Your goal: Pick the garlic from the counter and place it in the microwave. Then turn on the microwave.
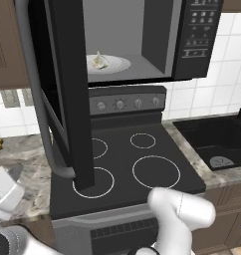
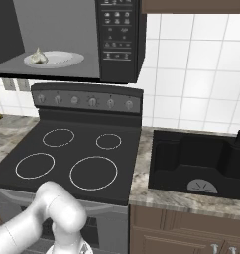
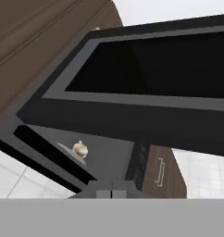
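The garlic (image 1: 99, 61) is sitting on the plate (image 1: 120, 64) inside the microwave (image 1: 197, 40); the clenched, empty gripper (image 3: 111, 187) is risking glancing off the open door (image 1: 67, 99) without shutting it.

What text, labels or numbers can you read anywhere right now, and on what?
None legible.
Microwave button panel: pale marks on the buttons, too small and blurred to read.
Stove knob strip: faint marks around the knobs, unreadable.
Stovetop: white burner rings only, no text.
Garlic and its plate: no markings.
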You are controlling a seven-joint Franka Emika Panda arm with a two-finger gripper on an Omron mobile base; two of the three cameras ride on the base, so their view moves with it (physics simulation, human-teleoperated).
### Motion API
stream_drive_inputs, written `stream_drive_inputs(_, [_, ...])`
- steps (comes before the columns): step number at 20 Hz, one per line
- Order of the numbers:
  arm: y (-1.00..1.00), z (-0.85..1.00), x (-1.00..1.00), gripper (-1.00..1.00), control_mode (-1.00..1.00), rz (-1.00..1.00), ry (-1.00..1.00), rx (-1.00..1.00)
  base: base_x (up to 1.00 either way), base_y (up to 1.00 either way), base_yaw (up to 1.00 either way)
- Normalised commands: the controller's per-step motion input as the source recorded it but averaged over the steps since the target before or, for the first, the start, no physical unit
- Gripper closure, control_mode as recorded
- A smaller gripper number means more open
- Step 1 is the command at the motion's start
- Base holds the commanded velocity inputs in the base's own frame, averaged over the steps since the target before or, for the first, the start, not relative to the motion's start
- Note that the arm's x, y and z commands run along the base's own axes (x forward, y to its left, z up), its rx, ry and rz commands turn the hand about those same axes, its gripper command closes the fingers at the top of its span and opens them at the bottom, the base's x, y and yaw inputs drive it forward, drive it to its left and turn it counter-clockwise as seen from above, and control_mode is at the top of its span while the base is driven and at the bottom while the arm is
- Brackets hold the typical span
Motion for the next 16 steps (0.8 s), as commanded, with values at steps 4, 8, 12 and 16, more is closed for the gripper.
stream_drive_inputs(4, [0.13,0.2,-0.1,1.0,-1.0,-0.24,-0.04,-0.04,0.0,0.0,0.0])
stream_drive_inputs(8, [0.0,0.35,-0.04,1.0,-1.0,-0.21,0.0,-0.02,0.0,0.0,0.0])
stream_drive_inputs(12, [-0.08,0.36,-0.05,1.0,-1.0,-0.17,0.0,0.0,0.0,0.0,0.0])
stream_drive_inputs(16, [-0.16,0.43,-0.02,1.0,-1.0,-0.15,0.0,0.0,0.0,0.0,0.0])
